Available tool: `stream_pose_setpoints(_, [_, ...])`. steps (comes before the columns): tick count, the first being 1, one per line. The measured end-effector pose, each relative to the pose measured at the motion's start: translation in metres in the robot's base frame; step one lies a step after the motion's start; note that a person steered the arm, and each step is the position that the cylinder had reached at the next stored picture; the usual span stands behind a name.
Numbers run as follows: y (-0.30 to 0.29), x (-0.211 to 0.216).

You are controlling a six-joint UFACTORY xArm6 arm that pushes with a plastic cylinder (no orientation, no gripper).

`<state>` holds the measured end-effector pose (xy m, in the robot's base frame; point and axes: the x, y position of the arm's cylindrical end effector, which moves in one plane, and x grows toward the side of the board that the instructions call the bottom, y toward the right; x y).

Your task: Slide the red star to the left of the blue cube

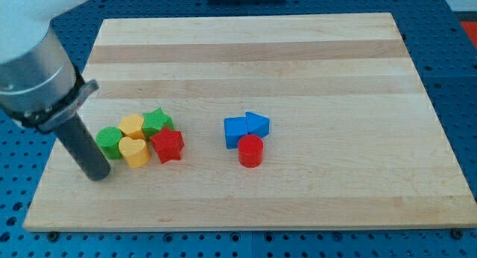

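Observation:
The red star (168, 145) lies on the wooden board (298, 57) at the right end of a tight cluster at the view's left. The blue cube (235, 131) sits near the board's middle, well to the star's right, with a blue triangular block (258, 124) touching its right side and a red cylinder (250, 150) touching it below. My tip (99, 176) rests on the board at the cluster's lower left, just beside the green cylinder (109, 141), and left of the red star.
The cluster also holds a yellow hexagonal block (133, 126), a yellow heart (135, 151) and a green star (157, 122), all pressed together left of and above the red star. A blue perforated table (22, 191) surrounds the board.

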<state>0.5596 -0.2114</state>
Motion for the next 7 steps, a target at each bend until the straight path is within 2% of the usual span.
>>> stream_pose_setpoints(1, [0.022,0.010])
stream_pose_setpoints(3, [0.071,-0.024])
stream_pose_setpoints(5, [0.071,-0.021])
stream_pose_setpoints(7, [0.071,-0.041])
